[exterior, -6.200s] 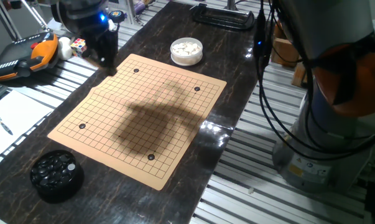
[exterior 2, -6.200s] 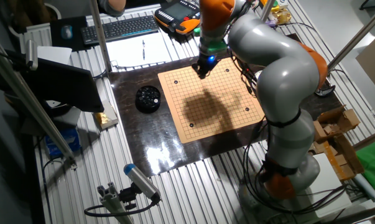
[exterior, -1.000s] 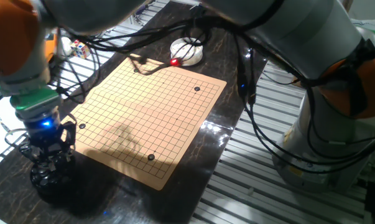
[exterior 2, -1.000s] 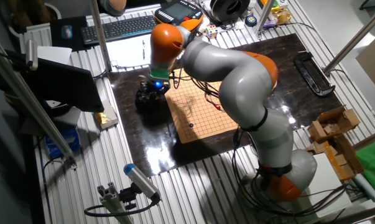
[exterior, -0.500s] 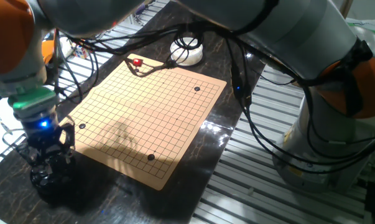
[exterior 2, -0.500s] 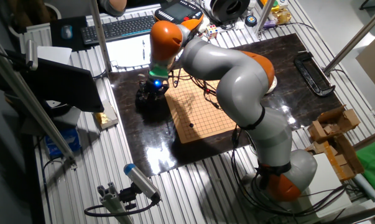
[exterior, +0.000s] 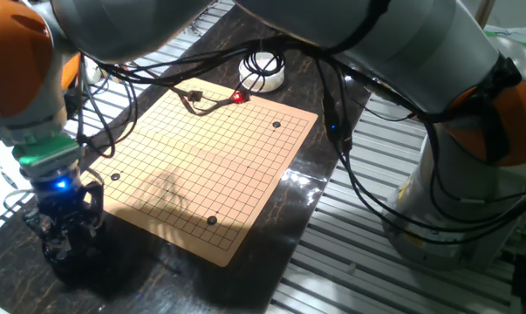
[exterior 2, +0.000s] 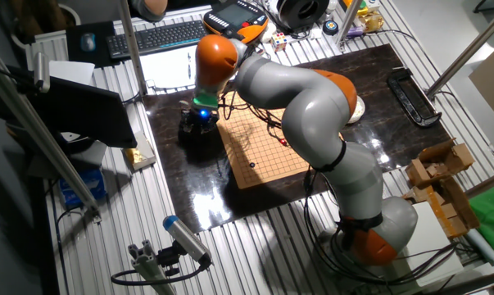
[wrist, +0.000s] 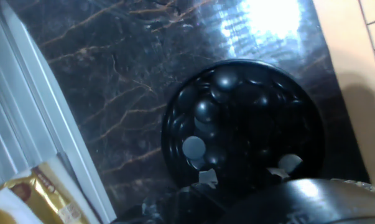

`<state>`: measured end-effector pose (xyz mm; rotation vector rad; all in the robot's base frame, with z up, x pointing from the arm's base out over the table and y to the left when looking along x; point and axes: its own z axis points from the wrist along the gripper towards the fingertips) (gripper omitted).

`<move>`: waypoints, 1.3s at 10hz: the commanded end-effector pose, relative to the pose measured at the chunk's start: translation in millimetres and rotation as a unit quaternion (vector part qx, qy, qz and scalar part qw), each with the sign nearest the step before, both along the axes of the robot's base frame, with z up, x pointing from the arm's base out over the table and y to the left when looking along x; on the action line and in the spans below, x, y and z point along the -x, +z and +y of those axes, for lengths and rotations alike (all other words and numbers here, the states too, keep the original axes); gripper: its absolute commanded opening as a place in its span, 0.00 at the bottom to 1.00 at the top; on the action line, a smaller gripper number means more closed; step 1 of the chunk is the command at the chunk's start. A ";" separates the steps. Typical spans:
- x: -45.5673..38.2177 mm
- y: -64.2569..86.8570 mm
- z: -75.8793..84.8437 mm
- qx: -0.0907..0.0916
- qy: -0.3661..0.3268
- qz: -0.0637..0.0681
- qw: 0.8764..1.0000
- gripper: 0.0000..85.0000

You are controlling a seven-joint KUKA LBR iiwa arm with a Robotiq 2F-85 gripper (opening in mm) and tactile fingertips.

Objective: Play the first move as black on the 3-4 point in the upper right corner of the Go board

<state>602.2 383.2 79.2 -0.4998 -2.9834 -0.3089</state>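
Note:
The Go board (exterior: 228, 148) lies on the dark marble table, with a few black stones lying on it. Off its near left corner stands a round black bowl (wrist: 175, 149) heaped with glossy black stones (wrist: 209, 112). My gripper (exterior: 64, 234) hangs right over this bowl, reaching down into it, and hides most of it in both fixed views. From the other side, the gripper (exterior 2: 196, 127) sits left of the board (exterior 2: 271, 143). The hand view looks down into the bowl, and the fingers are partly open. No stone is visibly held.
A white bowl of white stones (exterior: 264, 71) stands beyond the board's far edge. Cables with a red tip (exterior: 238, 96) drape over that far corner. A gold packet (wrist: 25, 193) lies left of the bowl, on the slatted frame. A keyboard (exterior 2: 165, 37) is behind the table.
Six seconds ago my hand was at the board's far corner; it has since moved to the black bowl. In the last second it sank slightly toward the stones.

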 end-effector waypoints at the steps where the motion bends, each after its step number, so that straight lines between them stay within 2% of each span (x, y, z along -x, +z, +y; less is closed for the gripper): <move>1: -0.8 -3.8 1.6 0.004 0.001 -0.004 1.000 0.53; 5: -4.8 -11.1 1.4 0.003 0.005 -0.005 1.000 0.53; 8: -4.6 -12.8 2.2 0.004 0.007 -0.007 1.000 0.51; 13: -4.9 -15.0 3.1 -0.001 0.016 -0.008 1.000 0.35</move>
